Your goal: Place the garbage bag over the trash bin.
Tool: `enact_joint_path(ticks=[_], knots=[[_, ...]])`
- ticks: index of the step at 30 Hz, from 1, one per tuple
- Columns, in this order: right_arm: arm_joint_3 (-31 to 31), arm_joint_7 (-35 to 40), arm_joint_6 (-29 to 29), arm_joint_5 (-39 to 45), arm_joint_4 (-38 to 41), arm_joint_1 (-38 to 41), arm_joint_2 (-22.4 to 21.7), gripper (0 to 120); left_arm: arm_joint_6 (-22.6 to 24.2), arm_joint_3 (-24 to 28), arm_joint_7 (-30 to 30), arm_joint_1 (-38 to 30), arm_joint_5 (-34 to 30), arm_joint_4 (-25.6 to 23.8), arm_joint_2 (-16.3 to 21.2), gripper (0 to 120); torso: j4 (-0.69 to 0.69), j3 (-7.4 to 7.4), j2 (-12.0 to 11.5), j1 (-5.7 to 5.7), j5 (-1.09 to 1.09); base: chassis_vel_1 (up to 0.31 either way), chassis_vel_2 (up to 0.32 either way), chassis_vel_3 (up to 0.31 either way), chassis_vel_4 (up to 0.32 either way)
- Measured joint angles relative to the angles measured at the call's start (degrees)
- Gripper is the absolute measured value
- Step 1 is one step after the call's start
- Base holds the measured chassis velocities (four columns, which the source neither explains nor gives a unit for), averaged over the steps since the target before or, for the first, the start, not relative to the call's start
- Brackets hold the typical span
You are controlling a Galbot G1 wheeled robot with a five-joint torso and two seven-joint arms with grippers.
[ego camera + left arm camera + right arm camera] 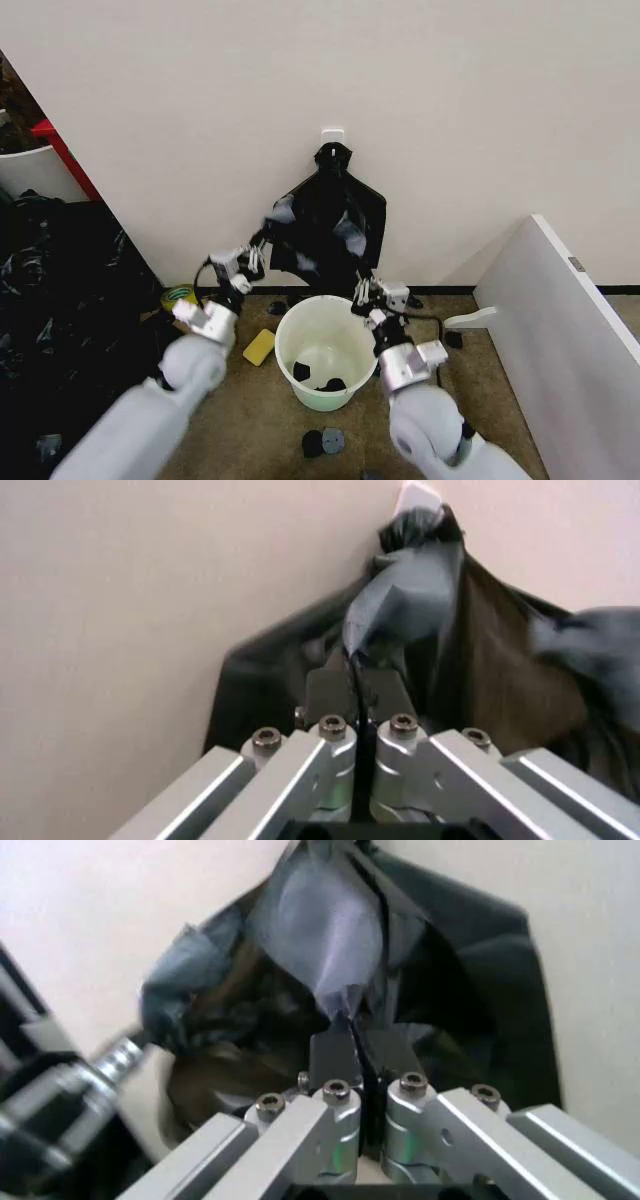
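Head view: the left claw (pixel 258 258) and the right claw (pixel 364 288) each pinch an edge of the garbage bag (pixel 330 225), hanging from a wall hook (pixel 332 134) above the trash bin (pixel 325 352). Thin, limp, slippery film; its mouth edge looks the best hold.

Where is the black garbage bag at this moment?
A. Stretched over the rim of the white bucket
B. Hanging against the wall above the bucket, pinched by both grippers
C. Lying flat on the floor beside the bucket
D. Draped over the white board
B: the garbage bag hangs from a wall hook above the trash bin, with the left gripper and right gripper each shut on its plastic.
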Motion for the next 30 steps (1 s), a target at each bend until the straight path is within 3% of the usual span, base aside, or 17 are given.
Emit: enact_joint_path(ticks=[3, 7, 11, 18, 22, 30], knots=[[-1.09, 2.44, -0.59, 3.86, 7.15, -3.57, -2.95, 0, 0.01, -3.7, -2.53, 7.25, 4.22, -4.31, -0.53, 0, 0.0, 0.0, 0.01, 0.0, 0.02, 0.0, 0.0, 0.0, 0.0], [-0.92, 2.87, -0.66, 4.51, 9.11, -4.66, -4.07, 0, 0.0, -5.55, -2.86, 9.62, 5.59, -5.67, -0.64, 0, 0.01, 0.0, 0.0, 0.0, 0.01, 0.0, 0.0, 0.0, 0.0], [0.93, 3.83, -0.67, 4.05, 14.76, -9.11, -10.3, 0, -0.38, -11.84, -3.15, 17.9, 10.67, -11.16, -1.99, 0, 0.0, 0.0, 0.0, 0.0, -0.01, 0.0, 0.0, 0.0, 0.0], [5.15, 3.93, -1.12, 5.05, 17.34, -8.84, -15.41, 0, 1.23, -15.81, -3.13, 26.95, 11.7, -21.3, -2.62, 0, 0.01, 0.01, 0.01, 0.01, 0.01, 0.0, 0.0, 0.0, 0.0], [6.95, 3.06, -1.87, 5.9, 17.55, -7.99, -17.37, 0, 1.53, -16.21, -2.71, 29.22, 12.4, -23.41, -2.64, 0, 0.0, 0.01, 0.0, 0.01, 0.0, 0.0, 0.0, 0.0, 0.0], [7.96, 2.19, -2.13, 6.11, 15.21, -6.3, -18.24, 0, 1.5, -13.64, -1.65, 29.8, 14.93, -22.64, -4.45, 0, 0.0, 0.02, 0.0, 0.01, 0.0, 0.0, 0.0, 0.0, 0.0]])
